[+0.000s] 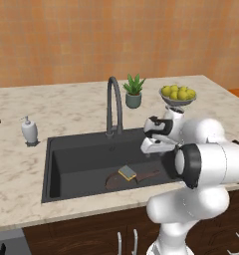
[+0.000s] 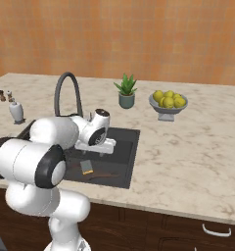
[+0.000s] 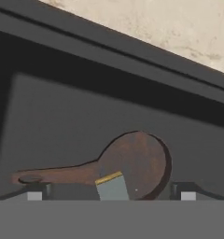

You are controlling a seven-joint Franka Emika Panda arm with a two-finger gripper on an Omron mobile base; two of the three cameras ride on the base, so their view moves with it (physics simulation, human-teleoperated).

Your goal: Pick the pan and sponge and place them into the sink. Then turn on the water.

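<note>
Both fingers [image 3: 34, 191] wide apart, seemingly empty

White rounded arm [image 1: 206, 164], dark joint rings, small dark fingertips [image 3: 34, 190]

A kitchen: a marble worktop [image 1: 22, 169] holds a black sink [image 1: 81, 164] with a faucet [image 1: 114, 107], a soap pump [image 1: 29, 131], a fruit bowl [image 1: 178, 97], above wooden cabinets [image 2: 188, 228].

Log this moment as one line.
gripper: open, above sink | pan: in sink | sponge: on pan | faucet: no water
</note>
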